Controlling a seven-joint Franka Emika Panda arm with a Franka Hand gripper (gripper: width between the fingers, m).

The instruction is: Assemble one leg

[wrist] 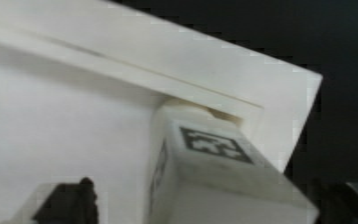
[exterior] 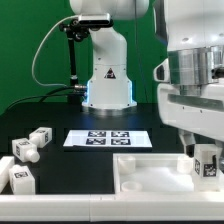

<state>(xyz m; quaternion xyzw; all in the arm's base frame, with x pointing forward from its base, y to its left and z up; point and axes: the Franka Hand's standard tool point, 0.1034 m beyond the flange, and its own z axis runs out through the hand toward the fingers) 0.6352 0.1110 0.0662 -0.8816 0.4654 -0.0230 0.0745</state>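
Observation:
A leg (exterior: 206,160), a small white post with a square marker tag, stands upright at a corner of the white tray (exterior: 150,178) near the exterior view's right. In the wrist view the leg (wrist: 215,150) meets the tray (wrist: 69,110) at a recessed corner. My gripper (exterior: 203,166) is straight above it with one finger on each side. In the wrist view one finger (wrist: 350,203) is against the leg. The other finger (wrist: 69,203) stands apart from it with a strip of tray showing between. The gripper (wrist: 211,205) looks open around the leg.
Three more legs (exterior: 38,136) (exterior: 25,150) (exterior: 18,179) lie on the black table at the exterior view's left. The marker board (exterior: 107,138) lies in the middle, in front of the arm's base (exterior: 107,85). A green wall is behind.

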